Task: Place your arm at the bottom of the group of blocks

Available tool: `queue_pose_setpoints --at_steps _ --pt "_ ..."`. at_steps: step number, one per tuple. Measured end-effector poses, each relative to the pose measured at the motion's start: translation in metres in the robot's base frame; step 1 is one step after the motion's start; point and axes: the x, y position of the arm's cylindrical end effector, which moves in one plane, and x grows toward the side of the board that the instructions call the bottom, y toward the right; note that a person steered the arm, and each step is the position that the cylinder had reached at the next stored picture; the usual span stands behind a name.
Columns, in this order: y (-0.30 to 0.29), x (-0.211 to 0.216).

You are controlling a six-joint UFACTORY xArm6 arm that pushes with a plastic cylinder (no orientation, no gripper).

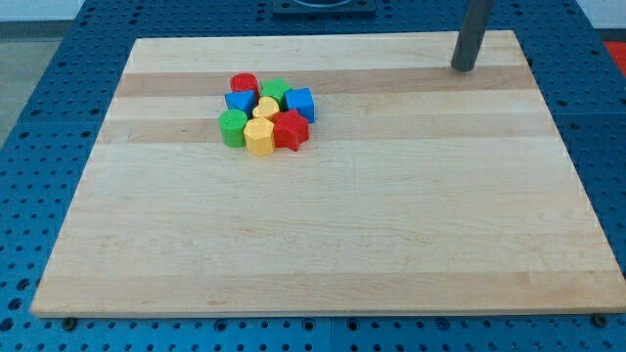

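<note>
A tight group of blocks sits on the wooden board [323,225], left of centre near the view's top. It holds a red cylinder [244,84], a green star [275,91], a blue block [239,102], a blue cube [299,102], a yellow heart [265,108], a green cylinder [233,127], a red star [290,129] and a yellow hexagon [260,138]. My tip [463,68] rests on the board near the top right corner, far to the right of the group and slightly above it, touching no block.
The board lies on a blue perforated table [39,98] that shows all around its edges. A dark fixture [323,8] shows at the view's top edge.
</note>
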Motion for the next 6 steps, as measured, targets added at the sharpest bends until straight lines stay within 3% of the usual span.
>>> queue_pose_setpoints --at_steps 3,4,6 --pt "0.0 0.017" --pt "-0.005 0.043" --pt "-0.077 0.138"
